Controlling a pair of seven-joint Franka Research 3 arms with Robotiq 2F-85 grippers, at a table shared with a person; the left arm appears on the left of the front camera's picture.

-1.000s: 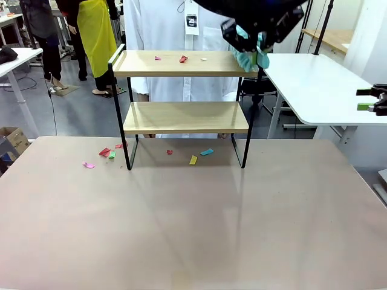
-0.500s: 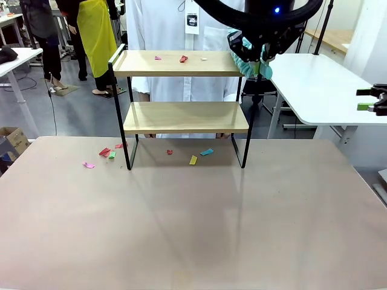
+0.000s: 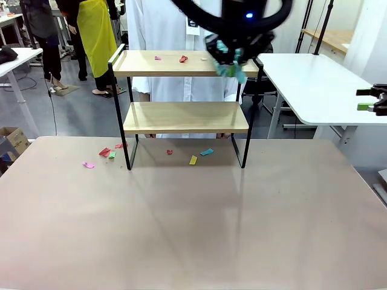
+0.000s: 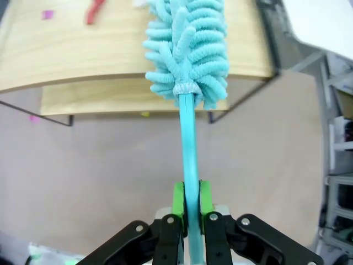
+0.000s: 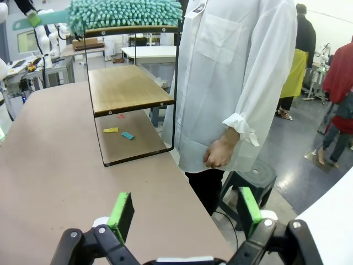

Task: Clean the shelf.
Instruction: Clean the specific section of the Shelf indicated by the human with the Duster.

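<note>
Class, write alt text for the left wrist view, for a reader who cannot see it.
The left gripper is shut on the handle of a teal duster, whose fluffy head is over the top board of the shelf, near a red scrap. The table is below.

**LIGHT AND PICTURE QUALITY**

Illumination: bright, even, from overhead room lighting; no hard shadows.
Front view: table point(image 3: 193, 241) shows a pale sheen down its middle, with faint reflections of the shelf point(image 3: 184, 116) legs; soft shadow under the lower board; left arm point(image 3: 242, 18) and duster point(image 3: 231, 65) smeared by motion blur; small blue lamp point(image 3: 248, 15) on the arm glares.
Left wrist view: strong wide-angle bowing, the shelf's top board curving like an arch; duster head crisp; left gripper point(image 4: 191, 199) at the bottom edge slightly soft.
Right wrist view: person's white coat point(image 5: 231, 72) brightest, nearly washed out; right gripper point(image 5: 185, 221) soft at the bottom edge; background hazy.
</note>
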